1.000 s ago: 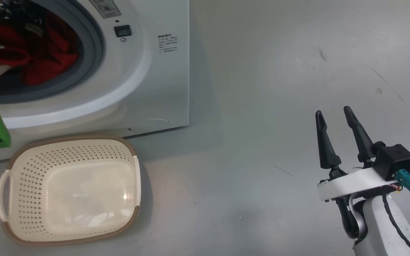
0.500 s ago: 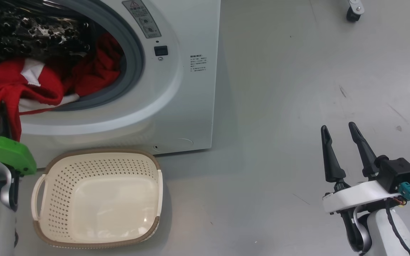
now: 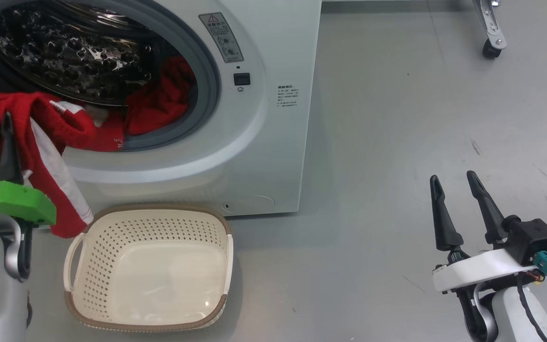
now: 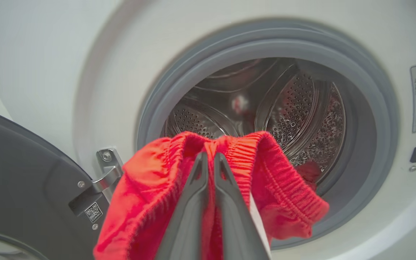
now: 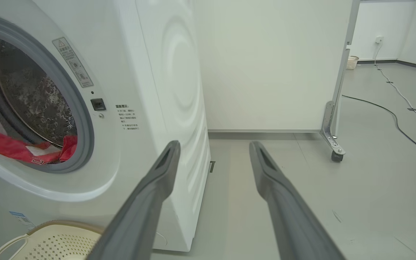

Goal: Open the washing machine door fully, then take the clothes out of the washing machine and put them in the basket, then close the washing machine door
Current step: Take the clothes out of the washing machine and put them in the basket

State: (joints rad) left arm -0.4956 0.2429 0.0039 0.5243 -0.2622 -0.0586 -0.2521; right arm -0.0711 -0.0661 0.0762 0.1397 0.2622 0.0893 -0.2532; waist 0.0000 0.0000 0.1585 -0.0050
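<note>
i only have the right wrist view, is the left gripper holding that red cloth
observer: yes, the left gripper is shut on the clothes, pinching a ribbed hem in front of the drum.
operator: basket empty? i just see a corner
observer: yes, the basket holds nothing; a striped end of the clothes hangs by its back left corner.
operator: and the door
observer: the door stands swung open on its hinge, left of the opening.
</note>
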